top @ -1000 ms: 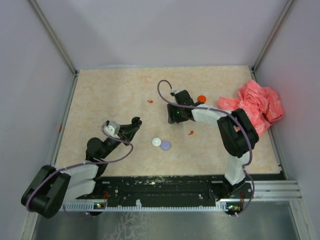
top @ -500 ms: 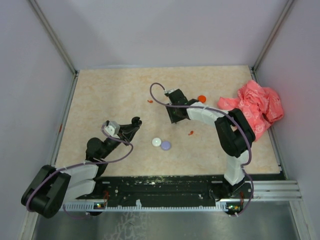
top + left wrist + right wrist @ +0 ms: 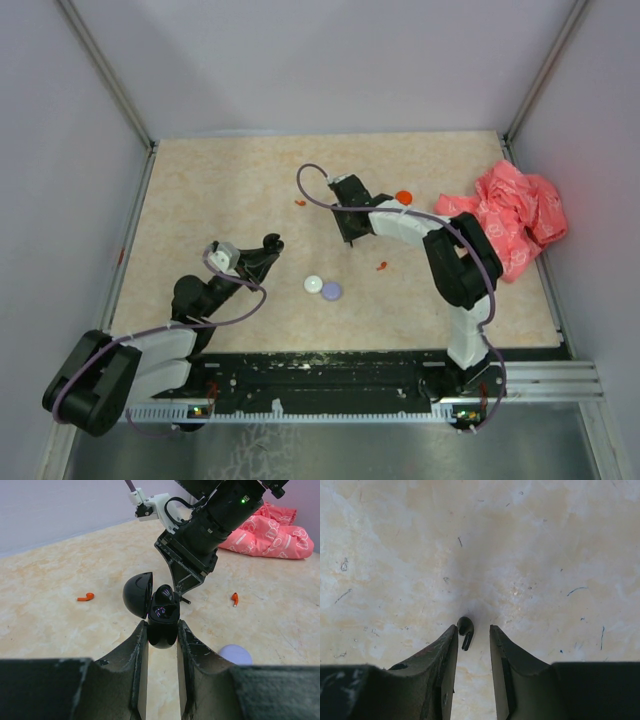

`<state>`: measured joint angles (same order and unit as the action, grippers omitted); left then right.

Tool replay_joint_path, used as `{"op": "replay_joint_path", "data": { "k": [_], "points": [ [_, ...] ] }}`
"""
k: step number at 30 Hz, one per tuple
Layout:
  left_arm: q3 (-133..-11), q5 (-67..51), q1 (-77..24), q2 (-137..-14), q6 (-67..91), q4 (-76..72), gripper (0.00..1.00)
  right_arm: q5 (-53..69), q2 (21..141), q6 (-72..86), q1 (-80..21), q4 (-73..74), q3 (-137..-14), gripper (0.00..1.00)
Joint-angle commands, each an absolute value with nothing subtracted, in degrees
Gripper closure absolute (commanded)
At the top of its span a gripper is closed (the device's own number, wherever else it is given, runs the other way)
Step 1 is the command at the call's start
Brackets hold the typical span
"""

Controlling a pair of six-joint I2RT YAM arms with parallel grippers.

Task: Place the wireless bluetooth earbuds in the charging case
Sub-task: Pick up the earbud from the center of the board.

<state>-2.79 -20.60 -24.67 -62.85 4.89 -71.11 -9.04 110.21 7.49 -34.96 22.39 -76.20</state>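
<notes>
My left gripper (image 3: 162, 625) is shut on the black charging case (image 3: 163, 616), which it holds above the table with its lid (image 3: 137, 594) swung open to the left; from the top view this gripper (image 3: 272, 243) sits left of centre. My right gripper (image 3: 472, 628) points down at the table with a black earbud (image 3: 465, 626) between its fingers. The earbud lies on the table against the left finger, with a gap to the right one, so the gripper is open. Two red earbuds (image 3: 300, 202) (image 3: 382, 266) lie loose on either side of the right gripper (image 3: 351, 241).
A white disc (image 3: 314, 284) and a lilac disc (image 3: 332, 291) lie side by side near the table's middle. A red disc (image 3: 403, 197) sits behind the right arm. A crumpled pink-red bag (image 3: 515, 215) fills the far right corner. Walls enclose the table.
My right gripper has shifted slightly farther back, and its jaws have narrowed around the black earbud. The left gripper and case have not moved.
</notes>
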Motion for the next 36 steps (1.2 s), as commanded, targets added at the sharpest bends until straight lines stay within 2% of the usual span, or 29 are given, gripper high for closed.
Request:
{"op": "replay_joint_path", "data": {
  "k": [1,21,26,36],
  "points": [
    [-3.95,-21.66,-24.76,-62.83,4.92,-73.21,1.00,-8.47,111.69,6.99,-34.89,21.77,-80.22,0.69],
    [-4.06,-22.23,-24.70,-63.66,5.01,-73.77,1.00,-5.59,115.46,7.82,-34.91,25.47,-82.11,0.73],
    [-4.08,-22.52,-24.69,-64.07,5.19,-74.27,1.00,-5.84,116.19,7.81,-34.92,26.29,-82.55,0.82],
    [-4.22,-23.11,-24.75,-64.07,5.48,-74.70,1.00,-9.13,108.27,6.51,-37.75,24.64,-80.13,0.86]
  ]
}}
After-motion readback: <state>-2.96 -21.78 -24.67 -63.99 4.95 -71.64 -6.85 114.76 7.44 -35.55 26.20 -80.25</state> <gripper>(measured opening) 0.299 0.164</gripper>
